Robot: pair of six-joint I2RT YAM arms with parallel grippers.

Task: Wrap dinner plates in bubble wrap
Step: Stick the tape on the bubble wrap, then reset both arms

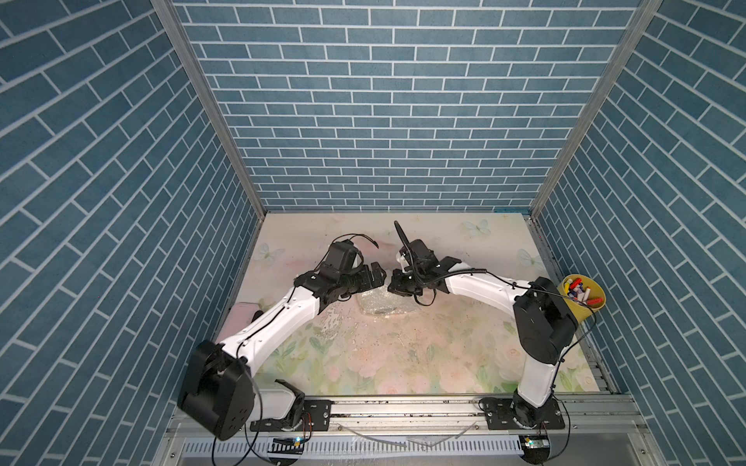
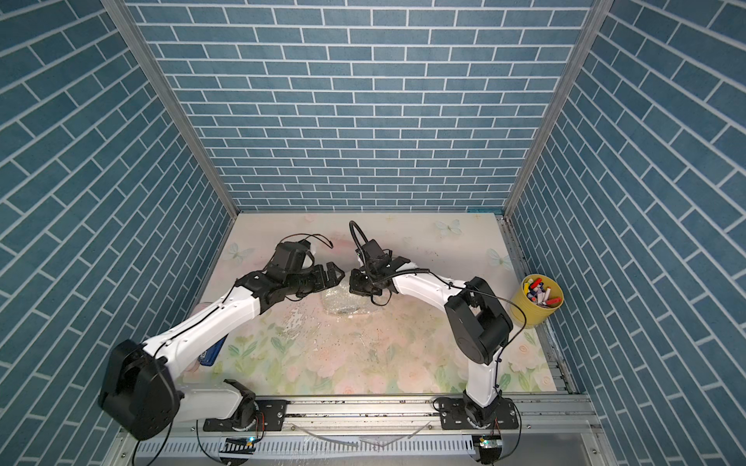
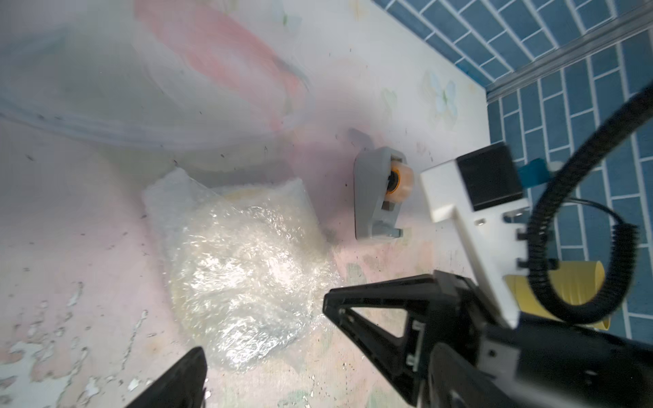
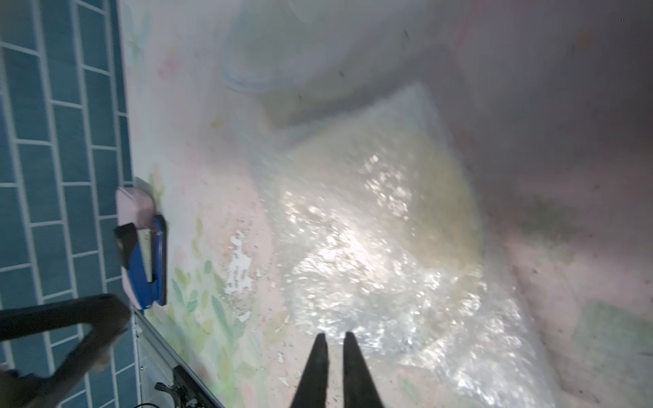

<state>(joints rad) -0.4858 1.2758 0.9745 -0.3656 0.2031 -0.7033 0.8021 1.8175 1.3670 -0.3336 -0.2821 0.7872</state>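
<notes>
Top views: both arms reach inward over the tabletop [image 1: 444, 355] and nearly meet above its middle. They are so near each other that a careless swing could knock them together.
Tabletop: flat and matte, with a pale flower print that has flaked to white patches near the packet.
Bubble wrap [image 3: 243, 261]: folded over the plate into a lumpy packet lying near the middle of the tabletop. No tape shows on it and neither claw grips it, so I judge the springy folds may open again. It is clear, shiny and crinkly, covered in small bubbles, with one flat corner poking out.
Plate [image 4: 434, 197]: inside the packet, seen only as a round cream-yellow shade through the plastic. It is hard and smooth, and would likely slide out of an unsealed fold if the packet is lifted by one edge.
Tape dispenser [image 3: 378, 197]: a grey wedge holding a clear roll on an orange core, just beside the packet. A sweeping arm could tip it over.
Left claw [image 1: 377, 276]: spread wide and empty, beside the packet.
Right claw [image 4: 334, 341]: thin dark fingers parted by only a slit, with nothing seen between them and the tips over the packet's edge.
</notes>
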